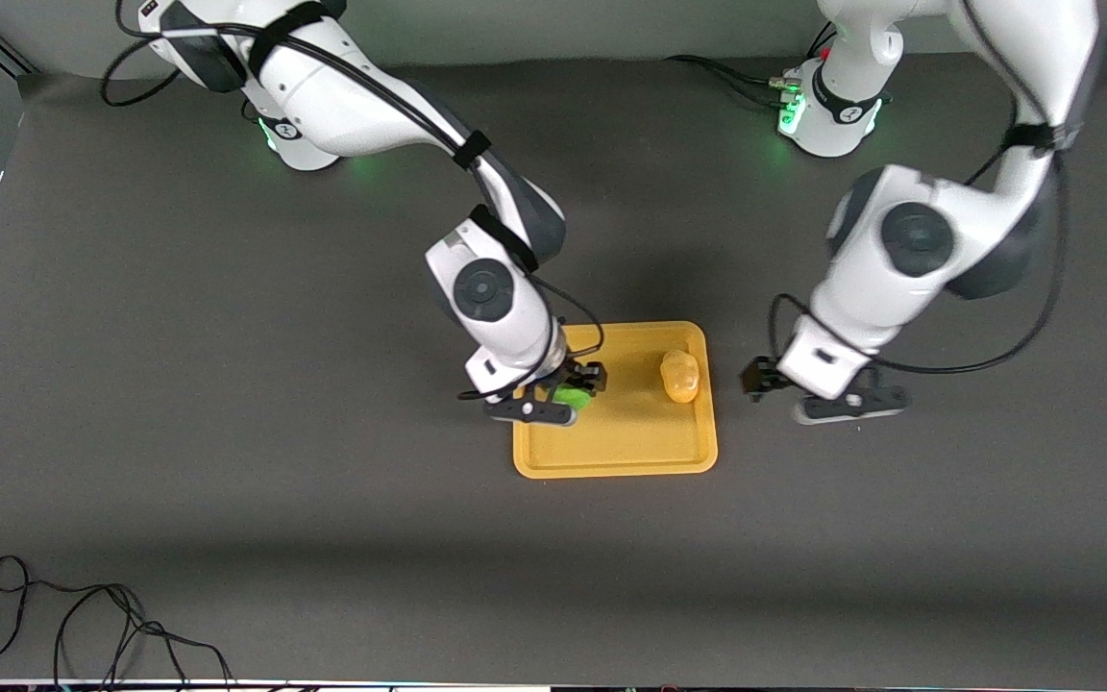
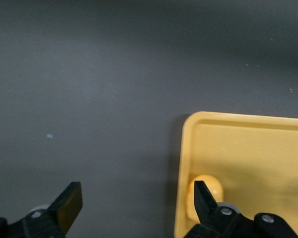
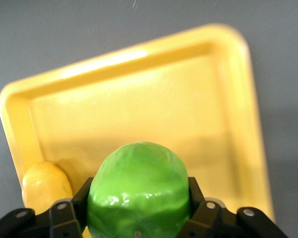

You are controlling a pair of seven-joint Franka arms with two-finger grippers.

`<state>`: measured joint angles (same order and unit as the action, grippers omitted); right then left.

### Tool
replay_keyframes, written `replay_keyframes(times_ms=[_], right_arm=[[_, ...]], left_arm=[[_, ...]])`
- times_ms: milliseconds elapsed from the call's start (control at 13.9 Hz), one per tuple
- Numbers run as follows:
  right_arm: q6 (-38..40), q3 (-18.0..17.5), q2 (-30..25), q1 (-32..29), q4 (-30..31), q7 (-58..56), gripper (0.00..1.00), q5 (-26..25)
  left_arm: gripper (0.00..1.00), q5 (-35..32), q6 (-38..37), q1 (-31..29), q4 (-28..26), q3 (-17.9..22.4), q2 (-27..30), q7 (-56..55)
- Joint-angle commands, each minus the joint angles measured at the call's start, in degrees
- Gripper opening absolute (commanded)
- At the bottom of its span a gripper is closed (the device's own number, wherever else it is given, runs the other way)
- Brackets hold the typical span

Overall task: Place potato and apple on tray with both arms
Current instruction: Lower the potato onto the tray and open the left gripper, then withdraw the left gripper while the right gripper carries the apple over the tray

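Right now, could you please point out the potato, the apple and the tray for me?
potato [image 1: 679,376]: front view, middle of its lumpy body.
apple [image 3: 139,191]: right wrist view, centre of its green skin.
tray [image 1: 616,461]: front view, rim nearest the front camera.

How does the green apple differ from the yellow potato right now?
The apple is bright green, round and glossy; the potato is yellow-orange and lumpy, close to the colour of the tray. The apple is clamped in the right end effector over the tray's edge toward the right arm's end; the potato lies free on the tray, near the open, empty left end effector. They look similar in size.
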<state>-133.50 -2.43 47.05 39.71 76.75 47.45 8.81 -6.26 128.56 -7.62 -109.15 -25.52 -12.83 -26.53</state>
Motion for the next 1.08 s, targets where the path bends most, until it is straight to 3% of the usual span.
replay_keyframes(times_ms=[0, 144, 288, 503, 863, 935, 1007], right_arm=[[-1.5, 0.9, 5.3, 2.7, -5.5, 3.8, 0.32, 0.2], [-1.6, 1.0, 7.3, 3.1, -6.0, 3.8, 0.32, 0.0], [-2.1, 1.1, 9.3, 4.1, -7.1, 4.1, 0.32, -3.7], [-2.2, 1.2, 9.7, 4.1, -7.5, 5.0, 0.32, -4.1], [-1.7, 1.2, 9.1, 3.3, -7.3, 4.6, 0.33, -5.6], [-1.7, 1.2, 9.1, 3.3, -7.2, 4.8, 0.39, -5.6], [-1.7, 1.3, 9.0, 3.3, -7.3, 4.9, 0.54, -5.5]], left_arm=[[1.0, 1.9, -11.4, -2.9, 2.2, 1.2, 6.3, 8.8], [1.0, 1.5, -16.8, -5.4, 2.9, 1.5, 10.1, 11.2], [1.0, 2.0, -19.4, -8.2, 2.7, 2.6, 13.4, 18.4], [1.0, 4.9, -24.8, -8.2, 2.2, 6.7, 17.6, 22.3], [1.0, 8.7, -35.1, -8.2, 2.6, 8.8, 24.1, 23.0], [1.0, 8.9, -35.0, -8.2, 2.7, 8.8, 24.2, 24.4], [1.0, 9.0, -34.6, -8.2, 2.6, 8.8, 24.0, 25.1]])
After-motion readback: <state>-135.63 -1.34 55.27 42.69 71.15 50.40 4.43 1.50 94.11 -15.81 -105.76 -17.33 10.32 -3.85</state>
